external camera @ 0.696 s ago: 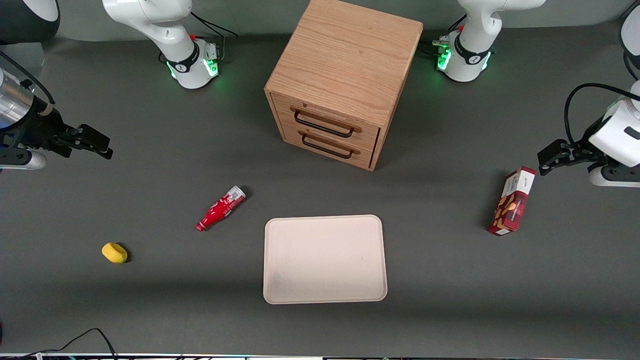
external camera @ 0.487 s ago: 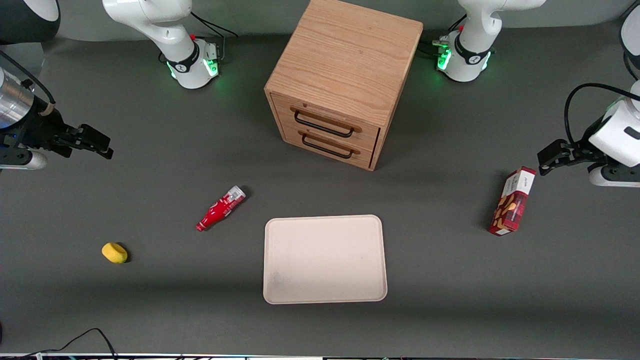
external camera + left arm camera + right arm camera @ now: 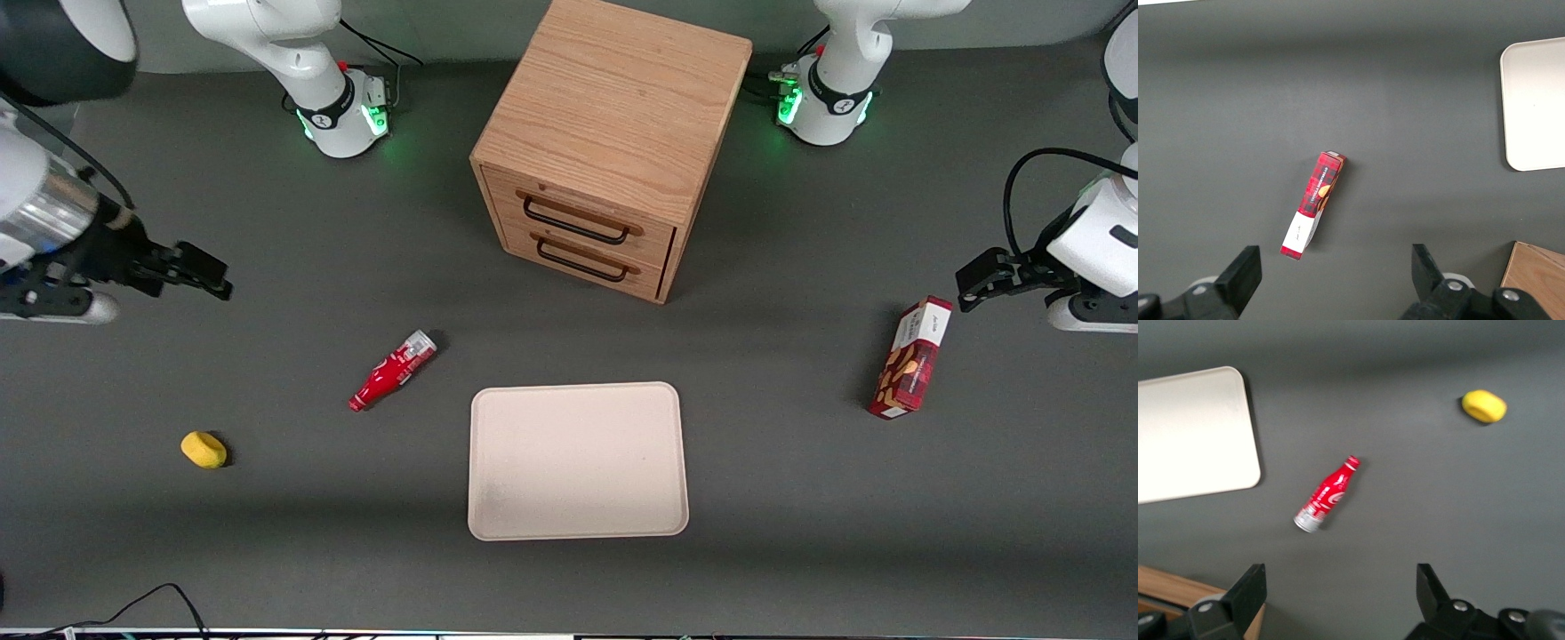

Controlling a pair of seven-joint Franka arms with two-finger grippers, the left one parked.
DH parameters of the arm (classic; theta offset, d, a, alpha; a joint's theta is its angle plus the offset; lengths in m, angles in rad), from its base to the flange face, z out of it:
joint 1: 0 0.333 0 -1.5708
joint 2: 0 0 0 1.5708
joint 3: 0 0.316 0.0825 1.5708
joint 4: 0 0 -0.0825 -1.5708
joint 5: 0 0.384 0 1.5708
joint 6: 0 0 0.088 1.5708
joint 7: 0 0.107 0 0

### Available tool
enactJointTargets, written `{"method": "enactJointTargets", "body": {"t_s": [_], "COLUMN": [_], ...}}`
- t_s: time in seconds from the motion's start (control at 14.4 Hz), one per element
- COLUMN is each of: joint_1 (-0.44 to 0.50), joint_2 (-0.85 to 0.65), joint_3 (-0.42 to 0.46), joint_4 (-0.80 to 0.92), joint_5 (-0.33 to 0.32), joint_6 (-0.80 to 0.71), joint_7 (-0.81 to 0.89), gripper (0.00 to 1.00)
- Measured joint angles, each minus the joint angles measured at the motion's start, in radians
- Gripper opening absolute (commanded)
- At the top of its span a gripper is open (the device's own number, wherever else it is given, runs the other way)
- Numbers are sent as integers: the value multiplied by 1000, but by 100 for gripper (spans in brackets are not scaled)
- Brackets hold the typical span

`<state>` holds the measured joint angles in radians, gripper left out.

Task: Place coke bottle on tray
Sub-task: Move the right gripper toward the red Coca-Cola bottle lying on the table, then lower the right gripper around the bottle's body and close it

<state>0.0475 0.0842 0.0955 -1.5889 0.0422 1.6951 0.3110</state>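
1. Nearest the front camera you have one tray [image 3: 578, 460] lying flat on the desk [image 3: 800, 533], with nothing on it.
2. At about the same depth, toward the working arm's end, sits one small yellow object [image 3: 204, 449].
3. A little farther from the camera lies one coke bottle [image 3: 392, 370], on its side on the desk, just beside the tray's corner but not touching it; its red cap points toward the camera and its silvery base away.
4. Toward the parked arm's end you see one snack box [image 3: 910, 358].
5. Farther still, the gripper [image 3: 206, 277] hangs above the desk, well apart from the bottle, its fingers [image 3: 1248, 590] spread wide and holding nothing.
6. Farthest stands one wooden cabinet [image 3: 613, 133] with two drawers.
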Motion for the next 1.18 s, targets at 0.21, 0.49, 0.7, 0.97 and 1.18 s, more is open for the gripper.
{"method": "enactJointTargets", "body": {"t_s": [0.21, 0.49, 0.7, 0.97, 1.18], "joint_1": [6, 13, 10, -3, -3], "joint_2": [101, 211, 237, 265, 311], "joint_3": [78, 147, 147, 137, 135], "joint_4": [-7, -30, -142, -312, -382], "joint_5": [1, 1, 1, -9, -36], "joint_6": [62, 137, 264, 452, 603], "joint_7": [263, 570, 676, 768, 830], "gripper": [100, 100, 100, 100, 100]}}
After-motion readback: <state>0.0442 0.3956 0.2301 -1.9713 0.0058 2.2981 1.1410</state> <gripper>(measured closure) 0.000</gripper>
